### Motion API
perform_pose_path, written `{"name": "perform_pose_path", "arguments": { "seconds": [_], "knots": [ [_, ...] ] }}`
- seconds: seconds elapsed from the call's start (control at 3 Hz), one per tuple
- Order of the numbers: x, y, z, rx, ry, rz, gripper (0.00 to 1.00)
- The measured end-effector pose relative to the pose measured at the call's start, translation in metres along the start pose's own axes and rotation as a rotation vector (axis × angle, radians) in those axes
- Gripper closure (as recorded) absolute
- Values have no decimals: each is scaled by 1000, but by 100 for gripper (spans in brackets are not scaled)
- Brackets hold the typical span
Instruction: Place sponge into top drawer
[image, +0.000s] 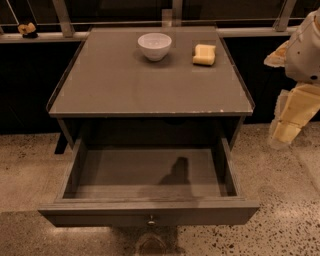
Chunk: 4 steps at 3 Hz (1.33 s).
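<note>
The sponge (204, 54) is a pale yellow block lying on the back right of the grey cabinet top (125, 85), to the right of a white bowl (154, 46). The top drawer (150, 212) is pulled open below the top, with a small round knob (150, 219) on its front panel; its inside holds nothing. My gripper (290, 122) with cream-yellow fingers hangs at the right edge of the view, beside the cabinet and above the level of its top, well to the right of the sponge and holding nothing.
A tiny yellow lump on a dark base (27, 30) sits on the ledge at the far back left. A railing with metal posts (62, 17) runs behind the cabinet. Speckled floor (30, 165) surrounds the cabinet.
</note>
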<state>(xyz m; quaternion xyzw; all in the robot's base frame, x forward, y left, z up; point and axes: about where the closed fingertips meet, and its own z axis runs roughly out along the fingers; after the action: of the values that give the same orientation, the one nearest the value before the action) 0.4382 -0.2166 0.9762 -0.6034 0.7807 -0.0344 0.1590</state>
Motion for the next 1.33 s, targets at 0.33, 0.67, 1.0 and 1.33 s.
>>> {"name": "perform_pose_path", "arguments": {
  "seconds": [0.33, 0.67, 1.0, 1.33],
  "knots": [
    [-1, -1, 0, 2, -1, -1, 0],
    [-19, -28, 2, 6, -8, -46, 0],
    [-51, -75, 8, 13, -6, -101, 0],
    [-85, -123, 21, 9, -11, -124, 0]
  ]
}}
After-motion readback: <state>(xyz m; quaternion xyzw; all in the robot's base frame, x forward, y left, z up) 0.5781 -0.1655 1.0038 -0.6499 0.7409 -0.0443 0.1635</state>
